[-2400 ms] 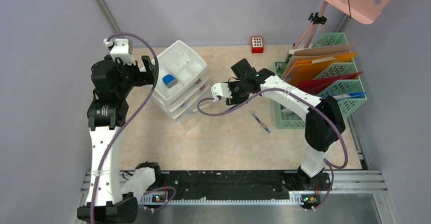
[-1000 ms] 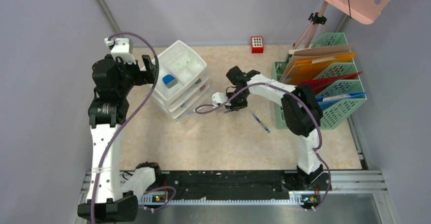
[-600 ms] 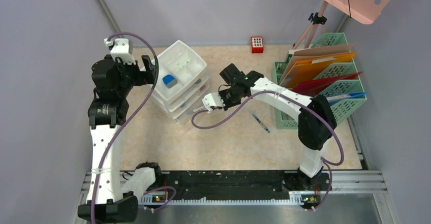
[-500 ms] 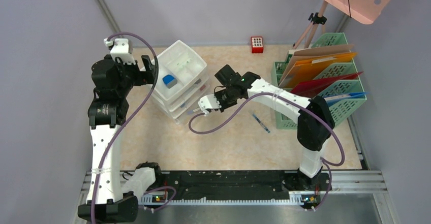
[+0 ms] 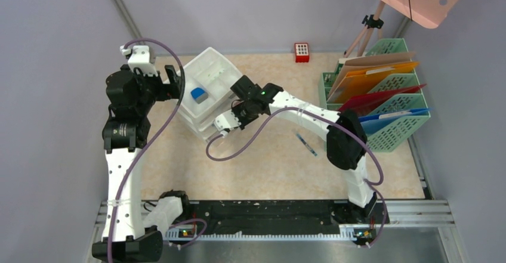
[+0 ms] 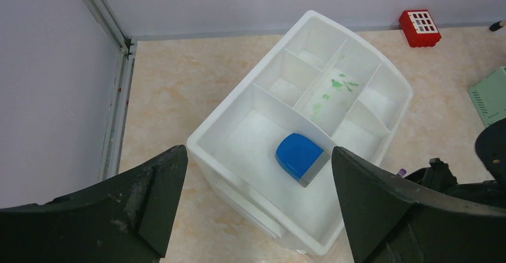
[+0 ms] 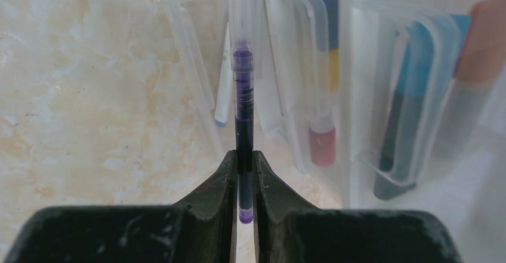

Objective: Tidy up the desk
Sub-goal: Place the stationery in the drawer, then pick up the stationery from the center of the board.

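Note:
The desk (image 5: 268,173) is a beige mottled top. At its back left stands a white drawer unit (image 5: 209,90), its top tray (image 6: 358,66) holding a blue and grey block (image 6: 301,157). My left gripper (image 6: 258,152) hovers open above that tray, nothing between its fingers. My right gripper (image 7: 243,155) is shut on a purple pen (image 7: 243,108), which points ahead at the unit's clear drawers (image 7: 310,66). In the top view the right gripper (image 5: 224,129) sits low at the unit's front corner.
A second pen (image 5: 307,144) lies on the desk to the right. A green mesh file rack (image 5: 382,114) with folders stands at the right wall, a red block (image 5: 302,52) at the back. The drawers hold markers (image 7: 322,144). A black rail (image 5: 268,209) runs along the near edge.
My right arm has swung left with the pen, from mid-desk to the front of the drawer unit. The left arm has stayed where it was.

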Robot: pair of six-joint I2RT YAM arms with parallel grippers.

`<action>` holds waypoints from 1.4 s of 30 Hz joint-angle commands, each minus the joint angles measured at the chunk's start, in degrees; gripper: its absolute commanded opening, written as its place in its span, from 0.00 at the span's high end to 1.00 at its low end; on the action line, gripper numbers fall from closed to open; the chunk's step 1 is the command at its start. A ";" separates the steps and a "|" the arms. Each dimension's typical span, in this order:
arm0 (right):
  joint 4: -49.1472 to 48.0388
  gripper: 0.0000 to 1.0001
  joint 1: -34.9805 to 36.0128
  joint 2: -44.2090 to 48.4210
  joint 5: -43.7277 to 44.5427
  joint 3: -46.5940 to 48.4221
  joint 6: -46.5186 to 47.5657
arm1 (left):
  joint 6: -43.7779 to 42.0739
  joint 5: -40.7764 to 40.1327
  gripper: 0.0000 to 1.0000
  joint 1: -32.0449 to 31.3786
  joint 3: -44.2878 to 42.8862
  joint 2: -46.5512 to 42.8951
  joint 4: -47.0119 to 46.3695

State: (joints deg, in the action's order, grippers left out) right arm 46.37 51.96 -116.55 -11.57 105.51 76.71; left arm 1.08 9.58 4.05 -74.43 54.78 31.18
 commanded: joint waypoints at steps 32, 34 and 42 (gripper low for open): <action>-8.19 0.56 -6.16 17.42 3.57 -15.67 -19.79 | -0.55 0.74 0.04 0.41 0.55 -2.27 -3.26; -10.21 0.55 -9.11 20.53 3.34 -20.62 -23.75 | -0.55 1.09 0.04 0.42 0.54 -2.35 -3.31; -13.70 0.49 -18.34 26.43 2.77 -35.31 -40.80 | -0.30 2.02 0.04 0.41 1.83 -2.77 -4.06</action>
State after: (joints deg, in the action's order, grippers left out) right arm 34.81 35.88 -92.60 -7.40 74.56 47.37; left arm 0.93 10.55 4.10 -73.95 53.32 30.39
